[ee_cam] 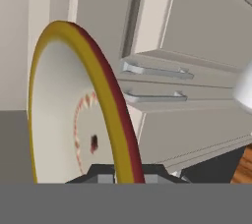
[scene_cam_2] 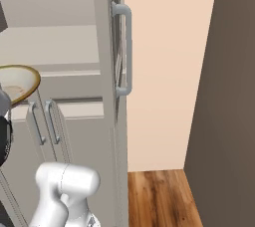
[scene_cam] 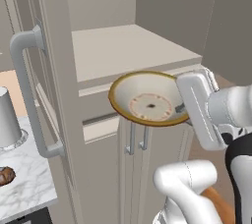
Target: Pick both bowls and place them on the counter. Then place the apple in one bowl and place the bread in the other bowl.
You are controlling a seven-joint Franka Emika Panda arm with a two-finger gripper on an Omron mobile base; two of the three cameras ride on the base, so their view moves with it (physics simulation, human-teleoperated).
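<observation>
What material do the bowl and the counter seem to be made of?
The bowl looks like glazed ceramic: a smooth cream inside, a golden-brown rim and a painted reddish ring. The counter looks like polished marble, white with grey veins; being rendered, both are guesses.

kitchen: cabinets (scene_cam: 147, 169), marble counter (scene_cam: 24, 188)

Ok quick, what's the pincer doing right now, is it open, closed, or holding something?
Pincer: closed on the rim of the cream bowl, holding it in the air in front of the cabinet shelf.
</observation>
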